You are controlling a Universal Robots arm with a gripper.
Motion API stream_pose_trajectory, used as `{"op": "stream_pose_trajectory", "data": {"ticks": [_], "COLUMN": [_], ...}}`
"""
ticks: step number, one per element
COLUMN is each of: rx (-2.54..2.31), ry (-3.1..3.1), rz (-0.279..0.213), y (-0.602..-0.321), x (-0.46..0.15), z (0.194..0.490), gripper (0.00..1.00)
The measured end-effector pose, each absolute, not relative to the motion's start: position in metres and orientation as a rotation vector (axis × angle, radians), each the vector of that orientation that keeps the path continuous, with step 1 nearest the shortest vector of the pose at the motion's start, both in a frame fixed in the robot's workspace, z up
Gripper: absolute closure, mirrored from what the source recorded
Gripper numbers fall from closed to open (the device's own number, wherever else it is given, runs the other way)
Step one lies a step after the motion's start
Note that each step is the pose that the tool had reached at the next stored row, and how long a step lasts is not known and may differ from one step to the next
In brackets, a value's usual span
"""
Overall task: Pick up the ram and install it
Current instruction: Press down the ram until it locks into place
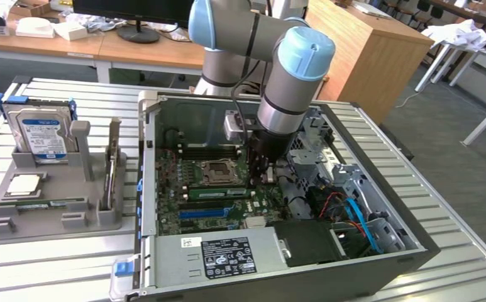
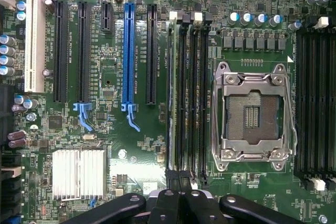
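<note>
The ram (image 1: 217, 193) is a long green stick standing on edge in a memory slot of the motherboard (image 1: 194, 212), beside the open processor socket (image 1: 212, 170). In the wrist view the ram (image 2: 170, 98) is seen edge-on in the outermost of the black slots next to the socket (image 2: 254, 116). My gripper (image 1: 259, 178) hangs inside the computer case over one end of that slot. Its dark fingers (image 2: 167, 203) are shut together with nothing visible between them. I cannot tell whether they touch the ram.
The case walls (image 1: 377, 264) and the power supply (image 1: 226, 255) ring the motherboard. Red and blue cables (image 1: 356, 217) lie on the exterior view's right. A grey holder (image 1: 49, 217) on the slatted table carries a hard drive (image 1: 41, 135), a processor chip (image 1: 24, 184) and an upright card (image 1: 111, 163).
</note>
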State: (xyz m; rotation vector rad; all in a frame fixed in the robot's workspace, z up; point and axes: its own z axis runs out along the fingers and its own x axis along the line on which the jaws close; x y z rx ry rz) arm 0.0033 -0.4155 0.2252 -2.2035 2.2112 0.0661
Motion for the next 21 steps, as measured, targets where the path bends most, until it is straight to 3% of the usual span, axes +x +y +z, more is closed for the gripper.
{"op": "stream_pose_trajectory", "data": {"ticks": [21], "rx": [-2.203], "ry": [2.211], "rz": [0.066], "y": [-0.4155], "x": [0.0033], "z": [0.2227], "gripper": [0.9]}}
